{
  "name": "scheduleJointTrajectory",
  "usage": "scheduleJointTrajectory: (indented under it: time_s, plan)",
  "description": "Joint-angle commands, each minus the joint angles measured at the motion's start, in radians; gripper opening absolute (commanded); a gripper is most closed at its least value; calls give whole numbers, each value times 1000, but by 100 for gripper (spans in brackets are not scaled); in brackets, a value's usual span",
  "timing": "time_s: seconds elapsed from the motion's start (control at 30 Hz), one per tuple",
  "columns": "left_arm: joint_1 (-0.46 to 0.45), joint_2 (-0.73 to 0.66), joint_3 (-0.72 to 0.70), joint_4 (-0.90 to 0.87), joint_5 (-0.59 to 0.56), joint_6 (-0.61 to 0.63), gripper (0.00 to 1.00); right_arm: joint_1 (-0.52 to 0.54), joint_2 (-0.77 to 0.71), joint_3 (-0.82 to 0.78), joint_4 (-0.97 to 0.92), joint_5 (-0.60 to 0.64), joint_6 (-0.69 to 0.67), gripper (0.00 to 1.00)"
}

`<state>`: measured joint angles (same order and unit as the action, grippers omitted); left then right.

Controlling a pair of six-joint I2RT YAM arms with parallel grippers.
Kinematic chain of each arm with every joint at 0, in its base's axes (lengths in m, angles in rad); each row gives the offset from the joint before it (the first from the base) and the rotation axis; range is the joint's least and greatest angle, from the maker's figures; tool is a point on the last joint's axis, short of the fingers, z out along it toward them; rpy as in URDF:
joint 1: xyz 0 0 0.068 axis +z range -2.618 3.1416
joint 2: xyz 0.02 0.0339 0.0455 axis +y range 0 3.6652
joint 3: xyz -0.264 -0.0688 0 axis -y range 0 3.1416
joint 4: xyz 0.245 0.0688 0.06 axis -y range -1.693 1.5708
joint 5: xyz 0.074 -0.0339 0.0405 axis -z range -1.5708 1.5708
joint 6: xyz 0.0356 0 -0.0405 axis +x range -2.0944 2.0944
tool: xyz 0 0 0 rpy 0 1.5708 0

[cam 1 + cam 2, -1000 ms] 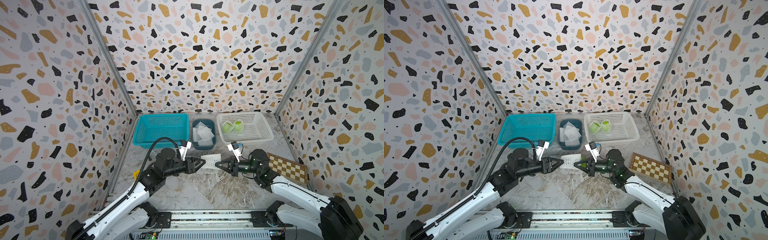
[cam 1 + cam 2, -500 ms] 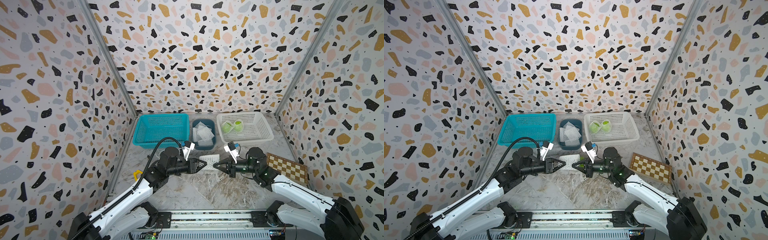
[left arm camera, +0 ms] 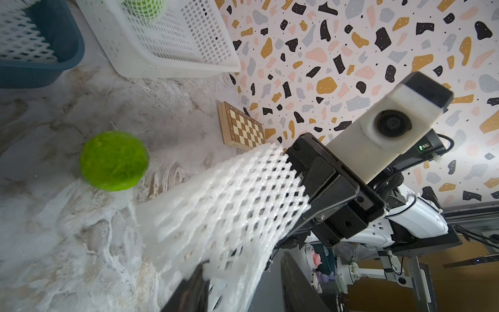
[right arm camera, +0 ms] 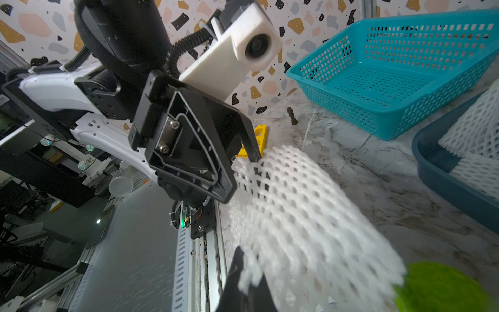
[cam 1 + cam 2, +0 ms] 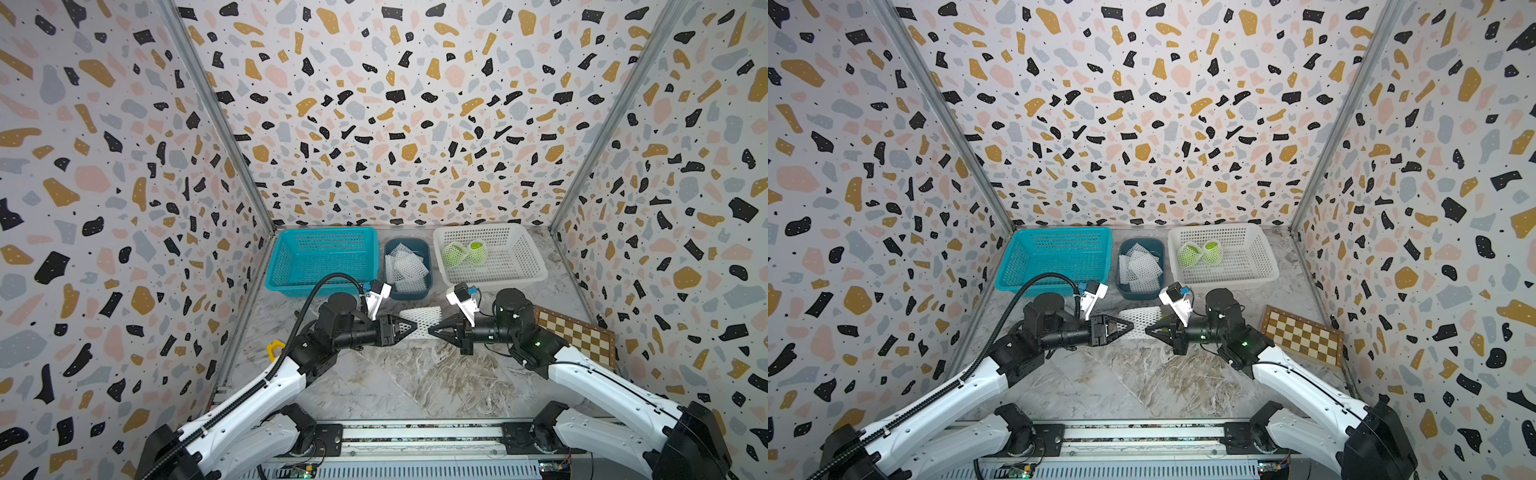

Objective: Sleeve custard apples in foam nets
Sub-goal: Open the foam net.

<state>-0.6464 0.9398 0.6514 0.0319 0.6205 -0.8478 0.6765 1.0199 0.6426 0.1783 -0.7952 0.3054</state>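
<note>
**The foam net** (image 5: 420, 319) is a soft white tube of diamond mesh. It is flattened and spans the gap between the two tools well above the table (image 5: 415, 386).

**Right tool** (image 5: 433, 330): the jaws are clamped on one end of the net.

**Left tool** (image 5: 410, 328): the jaws stand part-way apart at the opposite end with mesh between them. Whether they pinch it cannot be told.

**Bare custard apple** (image 3: 114, 160): round, bright green and bumpy, it rests on the marble-patterned table beside the net.

**Step in hand, as judged:** readying the sleeve for this third fruit. The next move calls for the net's mouth to be spread and lined up with the fruit, which may roll on the smooth surface.

**Behind:**
- spare foam nets (image 5: 405, 266) in a dark blue tub (image 5: 409, 294)
- two sleeved custard apples (image 5: 465, 253) in the rigid white lattice basket (image 5: 490, 278)
- a teal lattice basket (image 5: 286, 266)

**To the right:** a wooden chessboard (image 5: 575, 338).
</note>
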Motion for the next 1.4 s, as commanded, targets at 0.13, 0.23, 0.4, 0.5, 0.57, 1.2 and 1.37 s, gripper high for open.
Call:
scheduleJointTrajectory:
  time_s: [0.13, 0.23, 0.4, 0.5, 0.57, 1.2, 1.37]
  plan:
    - [-2, 0, -11, 67, 27, -11, 25, 15, -32, 47, -56, -27, -70, 0]
    - [-2, 6, -18, 75, 37, -14, 12, 18, -34, 50, -62, -23, -75, 0]
    - [-1, 8, -24, 103, 52, -19, 0, 17, -50, 62, -73, 11, -59, 21]
    - [3, 5, -27, 112, 40, -19, 0, -6, -78, 54, -75, 66, -33, 47]
    - [10, 4, -27, 117, 42, -20, 0, -41, -110, 36, -63, 103, 0, 59]
    - [8, 130, 42, 543, 186, -218, 0, -310, 133, -238, 688, -106, 594, 65]
    - [-19, 206, 96, 680, 221, -255, 0, -219, 175, -174, 780, -105, 635, 65]
